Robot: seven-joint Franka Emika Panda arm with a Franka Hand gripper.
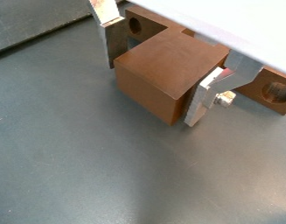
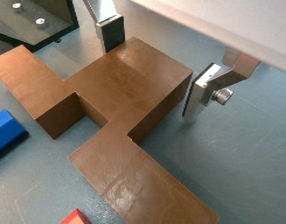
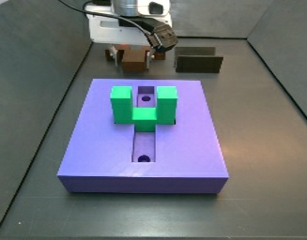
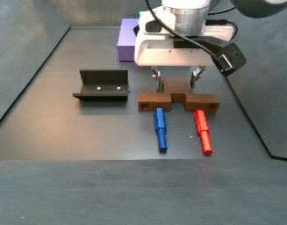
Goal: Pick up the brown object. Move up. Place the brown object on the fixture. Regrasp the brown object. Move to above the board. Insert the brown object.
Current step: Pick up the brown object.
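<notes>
The gripper (image 4: 177, 84) is low over the brown object (image 4: 178, 99), which lies flat on the floor. Its fingers (image 2: 211, 87) straddle the central block, one plate on each side; in both wrist views the plates stand at the block's faces, apart, and full clamping cannot be confirmed. Straddling the narrower middle part centres the grasp. In a side view the fixture (image 4: 100, 86) sits to the left, well apart. A blue bar (image 4: 160, 128) and a red bar (image 4: 203, 129) lie just near of the piece. The board (image 3: 143, 136) is separate; upward room is clear.
</notes>
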